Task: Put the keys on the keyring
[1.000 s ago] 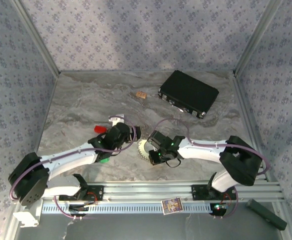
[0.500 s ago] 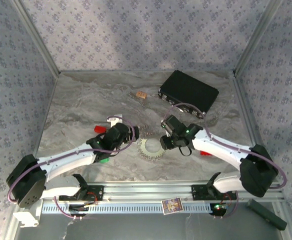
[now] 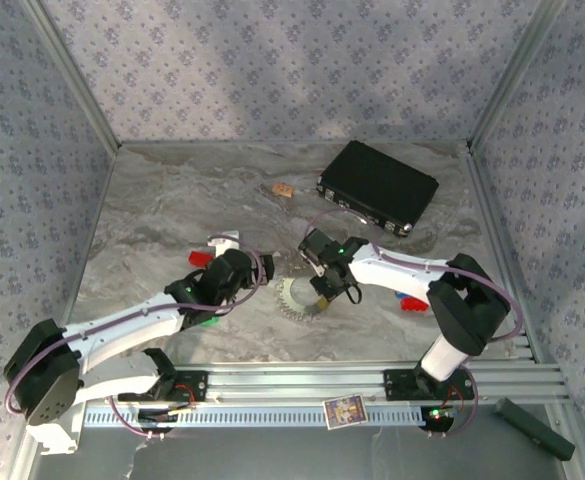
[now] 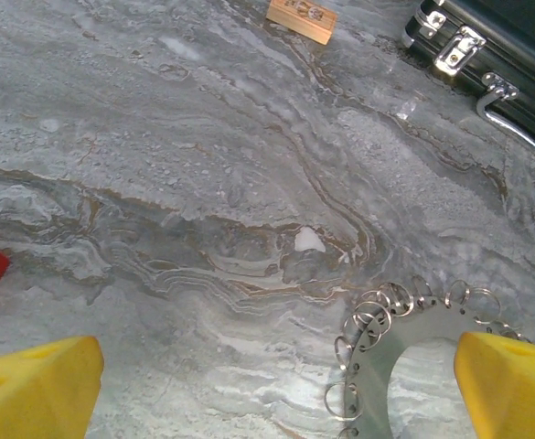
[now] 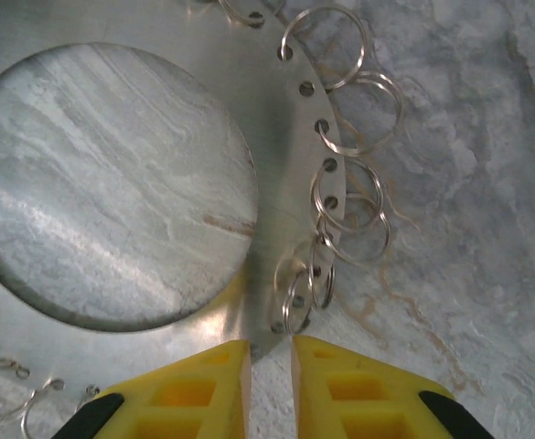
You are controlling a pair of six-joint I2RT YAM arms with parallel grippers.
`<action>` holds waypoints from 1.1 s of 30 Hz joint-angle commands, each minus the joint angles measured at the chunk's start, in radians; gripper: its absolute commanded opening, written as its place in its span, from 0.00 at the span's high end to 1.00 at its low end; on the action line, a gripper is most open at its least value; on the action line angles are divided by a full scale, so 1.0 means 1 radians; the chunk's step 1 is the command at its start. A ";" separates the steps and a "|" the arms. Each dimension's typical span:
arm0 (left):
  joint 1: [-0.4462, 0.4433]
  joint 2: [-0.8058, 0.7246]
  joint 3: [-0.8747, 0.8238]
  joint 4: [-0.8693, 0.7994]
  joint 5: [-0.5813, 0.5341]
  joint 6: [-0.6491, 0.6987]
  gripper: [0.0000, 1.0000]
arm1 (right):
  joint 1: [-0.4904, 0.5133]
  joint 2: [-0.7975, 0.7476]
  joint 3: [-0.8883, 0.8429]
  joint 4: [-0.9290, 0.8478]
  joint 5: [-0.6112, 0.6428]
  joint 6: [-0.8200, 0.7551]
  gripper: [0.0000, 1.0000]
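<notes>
Within the last second the right pincer (image 3: 321, 296) lifted off the keyring (image 3: 287, 300) and swung toward the upper right, leaving the ring bare. It has now come back down at the ring's right edge. Its jaws widened on the way and have since drawn in. The ring sits where it sat, flat on the surface (image 3: 172, 200), just below the centre of the top view. I read this as a re-grip, a fresh try at the rim rather than any progress with a key.

In the right wrist view the two yellow fingers (image 5: 194, 389) stand almost together at the bottom edge with a thin slit between them. The ring's band (image 5: 281, 183), hung with small wire loops, runs down toward that slit. I cannot tell whether the rim is actually pinched. The loops seen there carry no key, so the threading seems not yet begun.

The left pincer (image 4: 272, 393) is spread wide and empty, low over the surface. In its wrist view the ring touches or nearly touches its right finger at the lower right.
</notes>
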 commanded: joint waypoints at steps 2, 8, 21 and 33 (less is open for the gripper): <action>-0.006 -0.029 -0.020 -0.015 -0.035 -0.013 0.02 | 0.026 0.054 0.063 -0.035 0.053 -0.022 0.80; -0.007 -0.031 -0.024 -0.015 -0.033 -0.015 0.02 | 0.041 0.120 0.114 -0.071 0.120 -0.013 0.78; -0.006 -0.040 -0.030 -0.017 -0.039 -0.020 0.02 | 0.042 0.161 0.138 -0.128 0.186 -0.001 0.76; -0.006 -0.048 -0.030 -0.020 -0.042 -0.020 0.02 | 0.039 0.187 0.144 -0.150 0.179 -0.004 0.80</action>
